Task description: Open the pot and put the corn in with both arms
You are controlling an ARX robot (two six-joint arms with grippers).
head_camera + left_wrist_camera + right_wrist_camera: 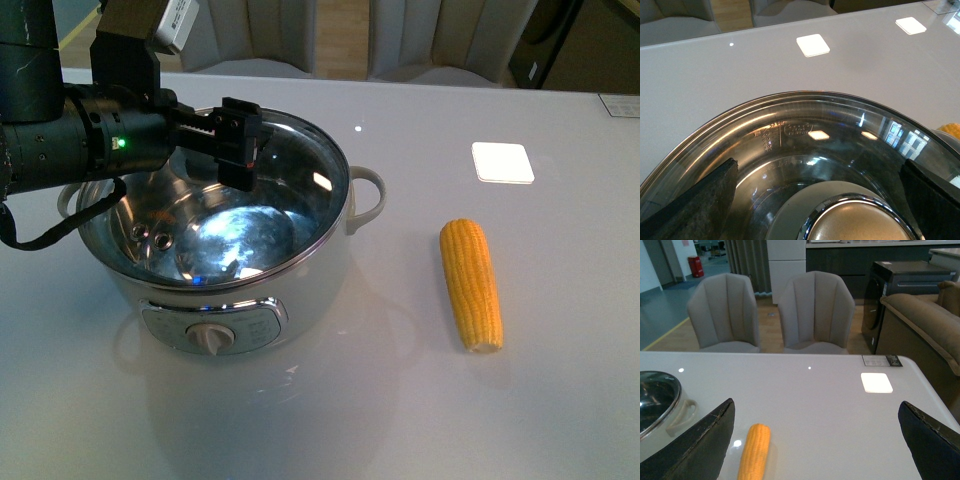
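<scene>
Dial (210, 338) on the front panel of the pot (300, 290) is sitting nearest the camera.

Left gripper (243, 150) is hovering over the pot, jaws spread wide and holding nothing. In the left wrist view its fingers (695, 200) are flanking the knob (855, 225) of the glass lid (805, 150), which is resting on the pot's rim (lid not yet off).

Step in hand, as I am reading it: lid removal. To do it well:
- be centring the knob between the pads
- be descending straight and closing squarely
- be lifting vertically so the lid rim is not scraping the steel bowl

Corn (472, 283) is lying on the table (560, 400), right of the pot and well apart from it.

Right gripper (815, 440) is showing only in its own wrist view, fingers (700, 440) fully apart and empty, with the corn below.

Hard to judge:
- the knob is being cut off at the frame edge
- glare is nearly hiding the glass in the front view
- the gap between pads and knob cannot be told
</scene>
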